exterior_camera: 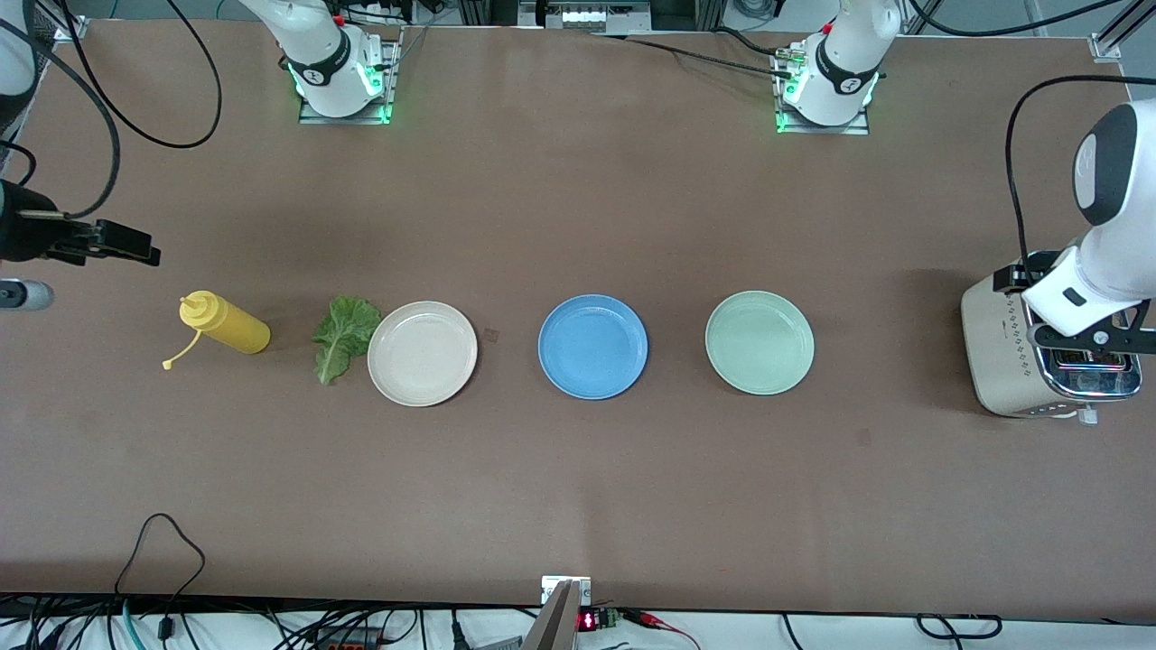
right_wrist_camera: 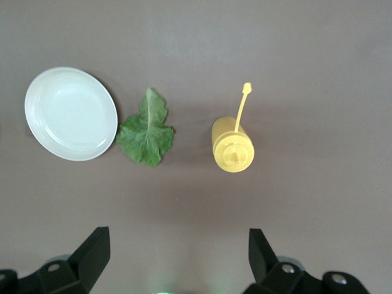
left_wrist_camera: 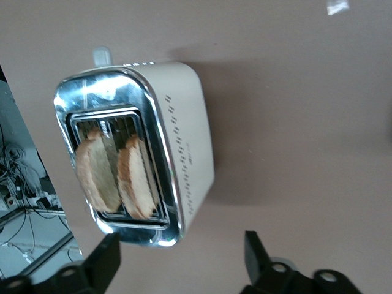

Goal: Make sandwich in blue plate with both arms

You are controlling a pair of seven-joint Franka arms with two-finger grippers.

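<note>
Now blue plate (exterior_camera: 592, 347) bare – toaster (left_wrist_camera: 138, 153) holds two slices (left_wrist_camera: 116, 174); both hands open.

Three plates in a row – blue plate (exterior_camera: 592, 347) between – lettuce (exterior_camera: 343, 336) beside one, toaster (exterior_camera: 1016, 361) at the left arm's end

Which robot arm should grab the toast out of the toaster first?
Probably the left. The left gripper hangs open over the toaster, where two bread slices stand in the slots. The right gripper is over the table near the lettuce leaf.
</note>
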